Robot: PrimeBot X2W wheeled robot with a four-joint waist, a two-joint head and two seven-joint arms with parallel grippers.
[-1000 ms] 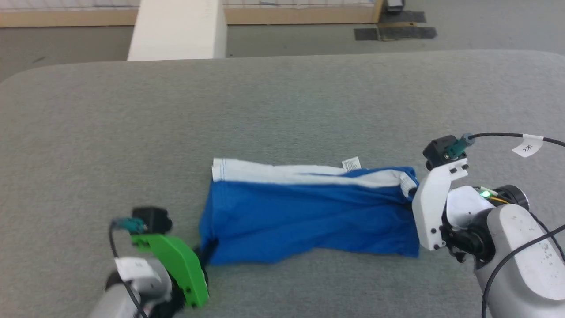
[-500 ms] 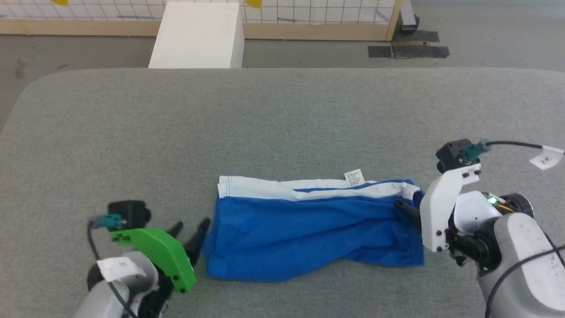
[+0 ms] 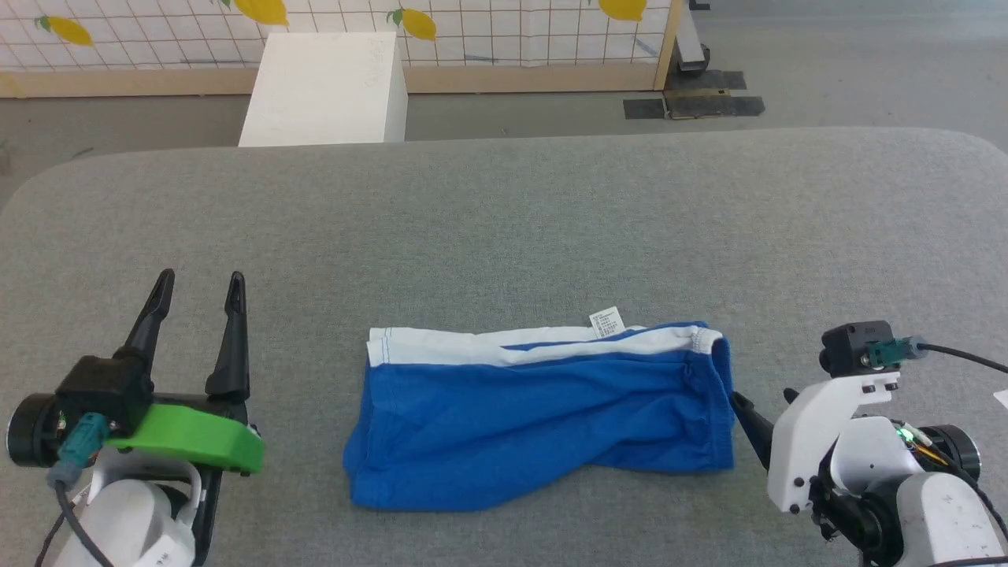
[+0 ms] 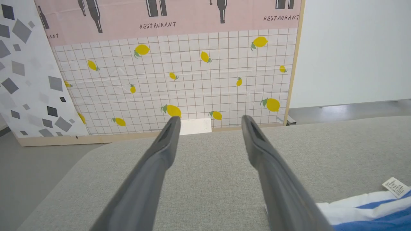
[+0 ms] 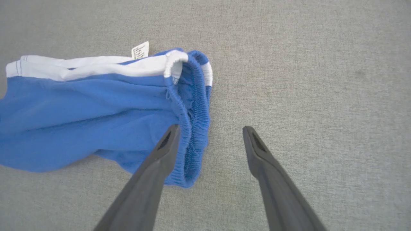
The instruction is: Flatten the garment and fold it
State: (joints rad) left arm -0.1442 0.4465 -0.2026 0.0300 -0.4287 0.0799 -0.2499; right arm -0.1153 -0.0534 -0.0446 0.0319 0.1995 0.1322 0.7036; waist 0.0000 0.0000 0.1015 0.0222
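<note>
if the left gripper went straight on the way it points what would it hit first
Nothing close: the left gripper points across bare table, clear of the shorts. Past the far edge the white box seems in line, though depth is unclear.

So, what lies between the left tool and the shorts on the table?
The stretch is bare: in the head view, plain grey table covering lies between the open left tool and the blue shorts.

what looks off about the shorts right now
The garment is folded but untidy: diagonal wrinkles cross the blue panel, its lower left corner sags out past the white stripe, the waistband gapes open at the right, and the tag pokes beyond the far edge.
</note>
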